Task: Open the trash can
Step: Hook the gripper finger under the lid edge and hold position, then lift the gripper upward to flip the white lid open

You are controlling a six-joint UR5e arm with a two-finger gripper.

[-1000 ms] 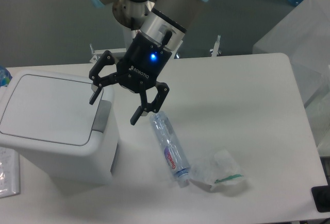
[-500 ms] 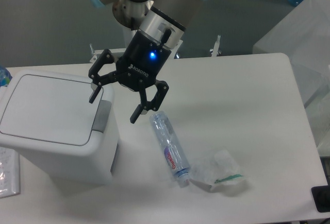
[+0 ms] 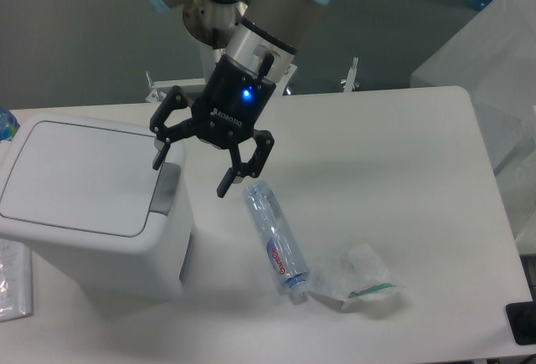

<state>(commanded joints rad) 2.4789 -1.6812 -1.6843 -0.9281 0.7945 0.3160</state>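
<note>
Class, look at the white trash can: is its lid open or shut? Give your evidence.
Shut. The trash can has its lid lying flat, flush within the rim.

Trash can (image 3: 92, 213): smooth white plastic, satin sheen on the flat lid, with a duller grey plastic push tab (image 3: 167, 188); gripper (image 3: 191, 176): matt black body and 2 fingers under a brushed-metal wrist ring, arm joints capped in glossy light-blue plastic. Bottle (image 3: 275, 242): clear, glossy, crinkled thin plastic with a printed film label; wrapper (image 3: 356, 278) beside it is translucent, creased plastic film. Table (image 3: 394, 155): smooth matt white top with soft reflections.
</note>
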